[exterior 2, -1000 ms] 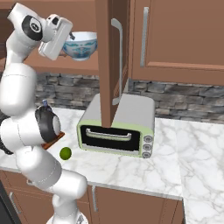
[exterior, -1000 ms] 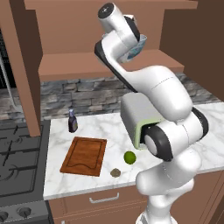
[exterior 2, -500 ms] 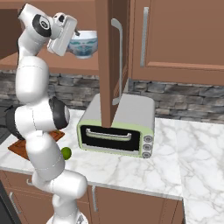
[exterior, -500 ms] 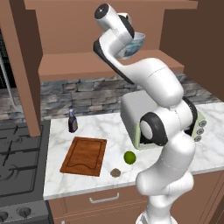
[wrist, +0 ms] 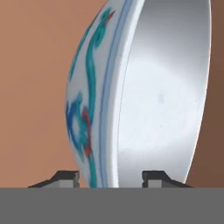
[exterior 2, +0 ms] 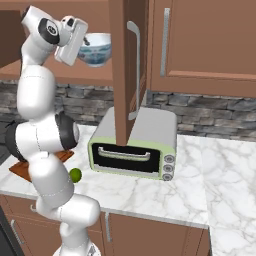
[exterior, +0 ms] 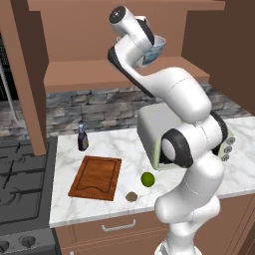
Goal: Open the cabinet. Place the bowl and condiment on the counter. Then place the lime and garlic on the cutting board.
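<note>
The white bowl with blue pattern [wrist: 144, 100] stands on edge in the hand view, its rim between my two fingertips. My gripper [wrist: 110, 177] is open around the bowl's rim up at the level of the cabinet shelf [exterior: 94, 74], just in front of the open cabinet. The open cabinet door [exterior 2: 121, 70] hangs right of the bowl [exterior 2: 98, 47]. On the counter [exterior: 119, 149] below stand the dark condiment bottle [exterior: 82, 138], the cutting board [exterior: 95, 177], the lime [exterior: 147, 179] and the garlic [exterior: 131, 196].
A green-trimmed toaster oven [exterior 2: 132, 145] sits on the counter under the open door. The black stove top [exterior: 20, 184] lies left of the counter. A closed cabinet door [exterior 2: 200, 40] is further right. The lime [exterior 2: 75, 175] peeks out beside my arm.
My elbow has swung up and straightened while the hand stayed at the shelf. The bowl has shifted slightly on the shelf.
</note>
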Robot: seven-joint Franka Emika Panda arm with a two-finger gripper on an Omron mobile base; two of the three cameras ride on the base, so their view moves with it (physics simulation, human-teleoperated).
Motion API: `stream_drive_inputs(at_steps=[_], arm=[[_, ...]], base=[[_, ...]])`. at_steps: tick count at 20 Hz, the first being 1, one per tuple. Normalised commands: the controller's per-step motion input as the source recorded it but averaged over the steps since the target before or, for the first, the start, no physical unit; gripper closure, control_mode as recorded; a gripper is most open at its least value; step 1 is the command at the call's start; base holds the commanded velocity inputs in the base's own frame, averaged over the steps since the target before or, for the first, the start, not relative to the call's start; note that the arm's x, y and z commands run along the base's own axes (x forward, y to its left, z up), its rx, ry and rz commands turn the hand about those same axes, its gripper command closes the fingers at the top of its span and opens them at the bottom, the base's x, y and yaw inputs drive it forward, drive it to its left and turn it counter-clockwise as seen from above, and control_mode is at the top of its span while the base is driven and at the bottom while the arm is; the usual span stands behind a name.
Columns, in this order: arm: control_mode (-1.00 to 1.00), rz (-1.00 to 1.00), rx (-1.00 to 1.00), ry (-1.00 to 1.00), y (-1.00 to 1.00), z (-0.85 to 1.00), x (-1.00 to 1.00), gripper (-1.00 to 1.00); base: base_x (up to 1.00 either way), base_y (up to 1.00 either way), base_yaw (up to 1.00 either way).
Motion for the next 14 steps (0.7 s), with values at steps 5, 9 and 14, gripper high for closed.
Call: stream_drive_inputs(at_steps=[5, 9, 14], arm=[[-1.00, 0.00, 0.00, 0.00, -0.13, -0.42, -0.09, 1.00], [-1.00, 0.00, 0.00, -0.12, 0.00, -0.18, -0.91, 1.00], [-1.00, 0.00, 0.00, -0.17, 0.00, 0.00, -1.00, 1.00]], base=[[0.00, 0.00, 0.00], [0.00, 0.00, 0.00], [0.00, 0.00, 0.00]])
